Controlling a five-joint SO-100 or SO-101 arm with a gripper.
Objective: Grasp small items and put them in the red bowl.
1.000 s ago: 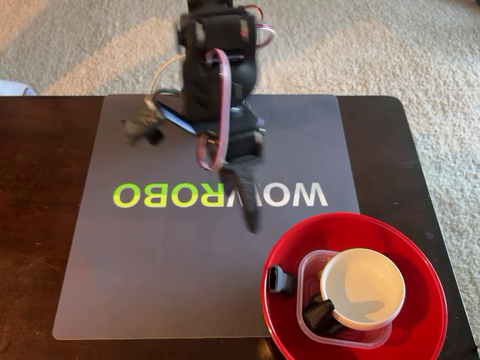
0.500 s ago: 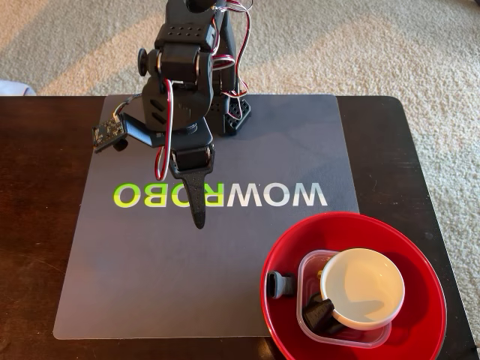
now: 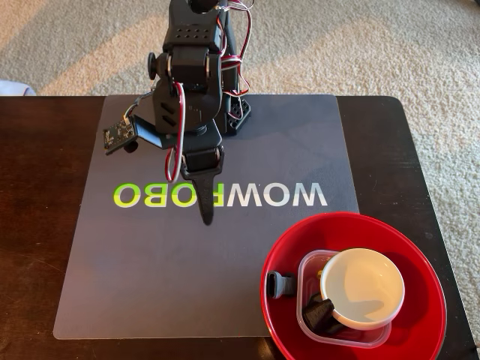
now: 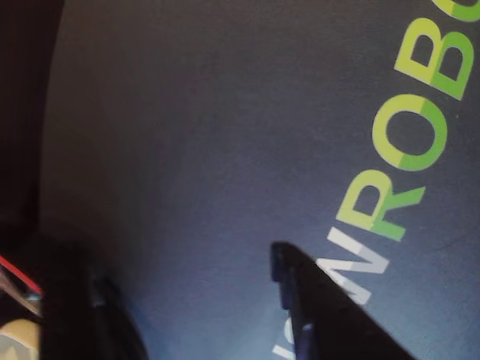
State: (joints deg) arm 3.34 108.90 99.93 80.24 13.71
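The arm [image 3: 191,82] is being shown in the fixed view as a body of matte black plastic, built from blocky segments with small holes dotting the top plate. Red and white cables [image 3: 174,127] are being looped loosely down its front. A small green circuit board [image 3: 118,135] is being carried on one side. The hand [image 3: 204,196] is being seen as a black, tapering, pointed shape; in the wrist view two dark fingers are being shown.
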